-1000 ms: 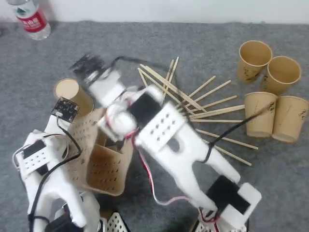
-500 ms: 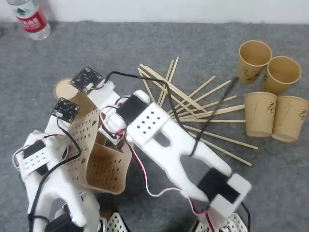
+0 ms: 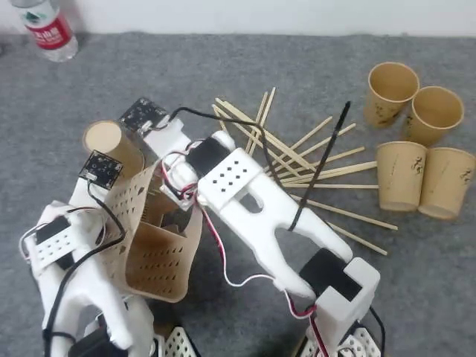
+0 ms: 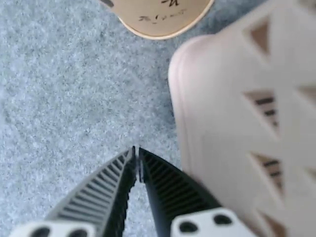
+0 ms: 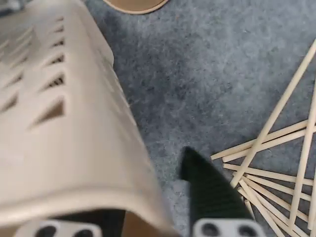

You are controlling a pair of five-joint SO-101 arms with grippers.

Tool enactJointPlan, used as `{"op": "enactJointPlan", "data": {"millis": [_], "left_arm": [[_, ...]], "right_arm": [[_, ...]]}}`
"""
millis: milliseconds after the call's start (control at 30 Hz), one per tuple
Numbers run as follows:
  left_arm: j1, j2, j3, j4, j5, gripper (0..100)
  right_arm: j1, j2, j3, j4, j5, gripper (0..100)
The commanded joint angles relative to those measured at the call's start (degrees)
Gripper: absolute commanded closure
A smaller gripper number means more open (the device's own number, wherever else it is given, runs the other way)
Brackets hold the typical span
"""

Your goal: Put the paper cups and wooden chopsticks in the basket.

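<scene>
Grey carpet (image 5: pixel 197 74) underneath, basket (image 5: pixel 74 123) wall sits between the right jaws.

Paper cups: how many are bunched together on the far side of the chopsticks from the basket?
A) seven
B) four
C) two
B: the high view shows four paper cups clustered together beyond the scattered chopsticks, well apart from the basket.

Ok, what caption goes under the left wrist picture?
Left gripper, shut, beside the basket, with a paper cup beyond on grey carpet.
</scene>
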State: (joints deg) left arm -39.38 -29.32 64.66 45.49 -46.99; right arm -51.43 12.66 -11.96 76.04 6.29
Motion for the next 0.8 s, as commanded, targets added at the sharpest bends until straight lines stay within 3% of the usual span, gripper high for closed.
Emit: {"op": "enactJointPlan", "data": {"millis": [0,100,400,500,667,767], "left_arm": [[0.3,-0.5,-1.1,-0.1,0.0,99],[0.3,-0.5,-2.1,-0.2,1.8,99],[1.9,-0.4,-17.5,0.1,27.3,99],[3.1,-0.5,-19.5,0.0,40.5,99],[3.0,-0.5,-22.3,-0.3,70.7,99],[3.3,-0.5,-23.8,-0.3,82.2,98]], "right_arm": [[-1.0,-3.3,-1.0,1.5,0.4,99.1],[-1.0,-6.2,-1.0,2.4,0.7,99.2],[1.5,-7.3,-0.3,5.8,0.4,99.2],[2.9,-7.5,-0.4,6.9,0.6,99.2],[4.4,-7.5,-0.4,7.4,0.4,99.2],[5.0,-7.6,-0.4,8.4,0.3,99.2]]}}
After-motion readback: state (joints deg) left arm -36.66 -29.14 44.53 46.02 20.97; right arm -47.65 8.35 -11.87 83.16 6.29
